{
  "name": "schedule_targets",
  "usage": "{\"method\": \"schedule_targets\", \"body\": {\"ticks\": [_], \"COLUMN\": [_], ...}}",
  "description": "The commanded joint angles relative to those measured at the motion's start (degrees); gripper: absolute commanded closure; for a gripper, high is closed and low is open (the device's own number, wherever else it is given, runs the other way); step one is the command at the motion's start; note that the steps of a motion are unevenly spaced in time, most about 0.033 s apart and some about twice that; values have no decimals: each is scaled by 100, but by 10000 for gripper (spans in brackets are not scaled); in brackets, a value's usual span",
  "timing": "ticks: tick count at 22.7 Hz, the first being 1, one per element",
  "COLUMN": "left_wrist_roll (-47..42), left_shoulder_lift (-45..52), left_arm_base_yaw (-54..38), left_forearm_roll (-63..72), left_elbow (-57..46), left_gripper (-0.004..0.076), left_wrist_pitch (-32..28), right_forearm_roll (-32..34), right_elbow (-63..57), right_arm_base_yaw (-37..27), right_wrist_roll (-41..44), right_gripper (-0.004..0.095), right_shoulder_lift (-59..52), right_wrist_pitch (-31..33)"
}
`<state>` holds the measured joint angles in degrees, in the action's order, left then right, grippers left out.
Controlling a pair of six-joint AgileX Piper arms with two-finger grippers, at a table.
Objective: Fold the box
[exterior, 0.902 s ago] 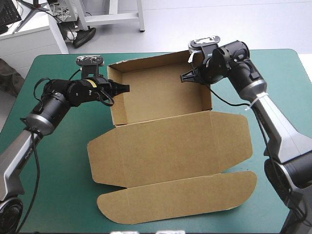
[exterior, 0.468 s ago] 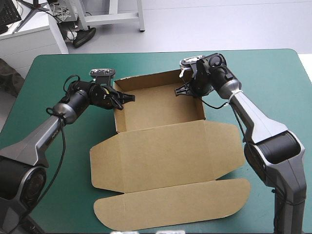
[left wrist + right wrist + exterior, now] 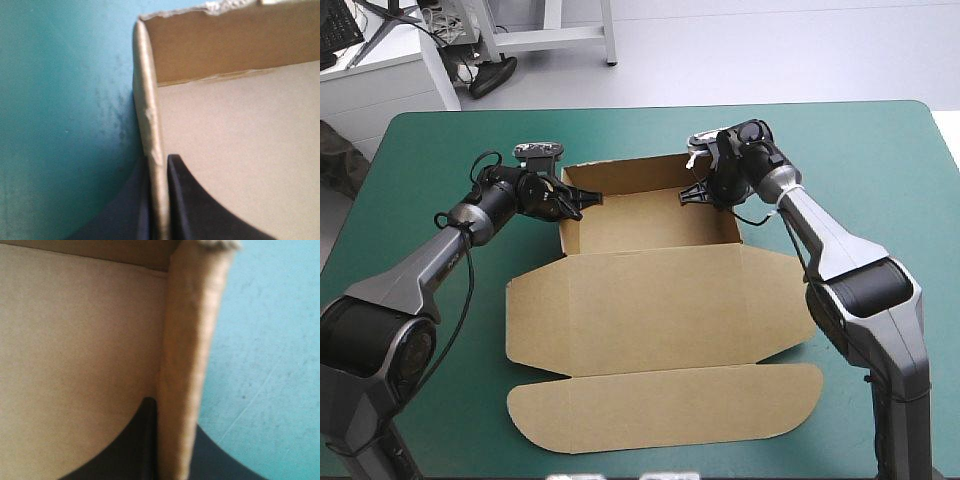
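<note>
The brown box (image 3: pixel 650 215) stands as an open tray at the middle of the table. Its lid (image 3: pixel 660 310) lies flat toward the front, ending in a rounded flap (image 3: pixel 665 405). My left gripper (image 3: pixel 576 203) is shut on the tray's left wall. In the left wrist view that wall (image 3: pixel 150 125) runs upright between the black fingers (image 3: pixel 187 200) of the left gripper (image 3: pixel 159 205). My right gripper (image 3: pixel 694 192) is shut on the right wall. In the right wrist view the right gripper (image 3: pixel 175 452) holds the thick folded wall (image 3: pixel 187 355).
The teal-green cover (image 3: pixel 440 400) shows on both sides of the box and beyond its far wall. The rounded flap reaches close to the table's front edge.
Both arms have reached farther forward and lower. The tray now sits lower and slightly nearer the table's middle, with both grippers on its side walls.
</note>
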<state>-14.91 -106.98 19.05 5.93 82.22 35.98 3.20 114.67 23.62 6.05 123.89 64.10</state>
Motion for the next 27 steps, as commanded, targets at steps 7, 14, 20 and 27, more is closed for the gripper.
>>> {"method": "schedule_targets", "body": {"ticks": [7, 14, 20, 27], "left_wrist_roll": [695, 695, 680, 680], "left_shoulder_lift": [78, 209, 209, 244], "left_arm_base_yaw": [83, 83, 83, 83], "left_forearm_roll": [127, 179, 39, -443], "left_elbow": [-29, 666, 1621, 2724], "left_gripper": [630, 373, 373, 374], "left_wrist_pitch": [319, 971, 1694, 2944], "right_forearm_roll": [-90, -502, -495, -457], "right_elbow": [135, 840, 1187, 1253], "right_arm_base_yaw": [85, -279, -336, -336], "right_wrist_roll": [-403, -414, -463, -475], "right_gripper": [811, 495, 495, 495], "right_shoulder_lift": [-73, -73, -231, -803], "right_wrist_pitch": [-53, 777, 777, 777]}}
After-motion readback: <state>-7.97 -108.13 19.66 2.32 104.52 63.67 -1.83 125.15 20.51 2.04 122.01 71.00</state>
